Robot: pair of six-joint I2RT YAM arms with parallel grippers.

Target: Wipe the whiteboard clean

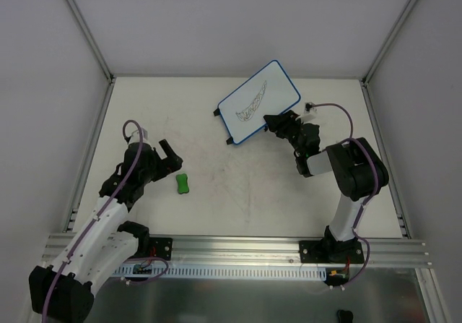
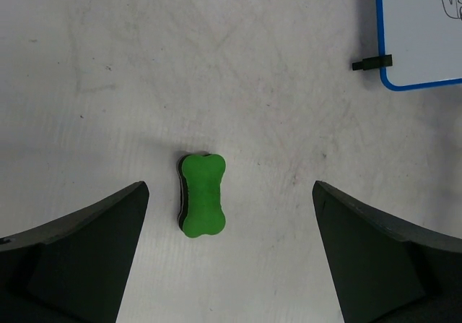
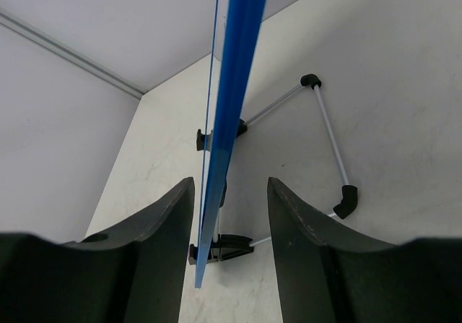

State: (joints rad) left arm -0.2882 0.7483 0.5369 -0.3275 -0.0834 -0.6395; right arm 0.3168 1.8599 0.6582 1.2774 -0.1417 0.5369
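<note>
Whiteboard (image 1: 258,101) at about one o'clock on the table (image 1: 238,193), propped at a tilt on a wire stand (image 3: 328,131) with black feet, black scribble (image 1: 254,105) on the face. Probably light, thin and stiff, with a slick surface. Apt to slide or tip under a wiping push, so best braced by the blue frame, at its five o'clock edge.

Right gripper (image 1: 278,123) at that very edge, partly open and straddling the frame. Daylight visible beside the right-hand finger, so no firm clamp, by the look of it.

Left gripper (image 1: 170,154) spread wide and empty, poised over the green eraser (image 1: 182,183) at eight o'clock.

Hard to make out: any contact on the other finger, and the stand's footing from above. Most of the scribble lost in the left wrist view — cut off at the one o'clock corner.
</note>
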